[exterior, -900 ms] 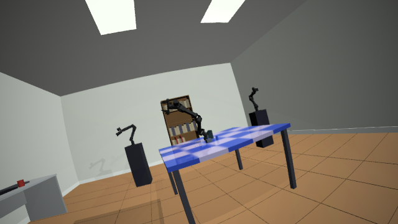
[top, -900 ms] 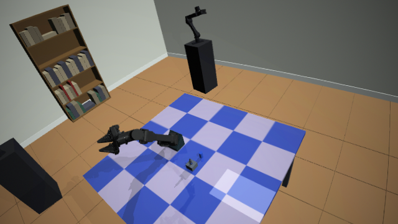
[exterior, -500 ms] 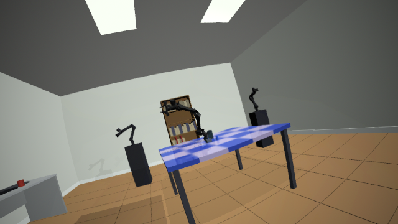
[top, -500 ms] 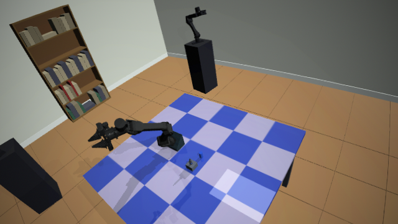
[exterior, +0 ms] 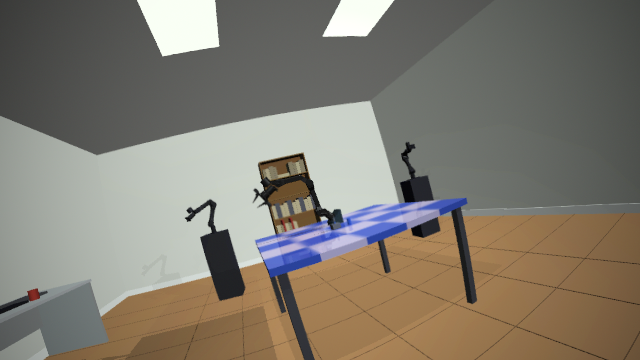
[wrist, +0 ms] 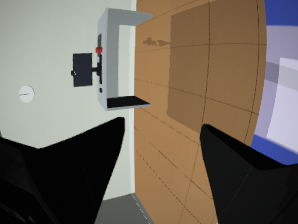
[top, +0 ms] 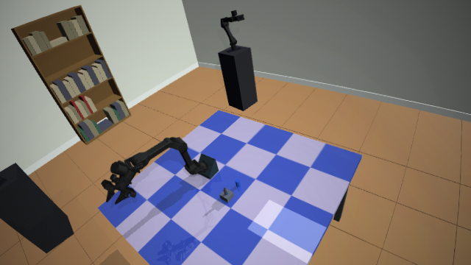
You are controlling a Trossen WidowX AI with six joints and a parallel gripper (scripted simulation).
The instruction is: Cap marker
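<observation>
Still at the reach-for-cap step: gripper (top: 118, 194) half spread and empty out past the table's (top: 331, 158) left edge, cap (top: 238, 182) near mid-table just beside marker (top: 225, 191) in its block (top: 227, 196), so next swing over the cap.

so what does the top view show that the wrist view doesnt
Only the top view shows the blue cap standing loose beside the marker in its holder block, with the gripper far off over the table's corner. Only the wrist view shows the grey desk against the wall, seen between the parted, bare fingers. Both show the checkered table and the tiled floor.
</observation>
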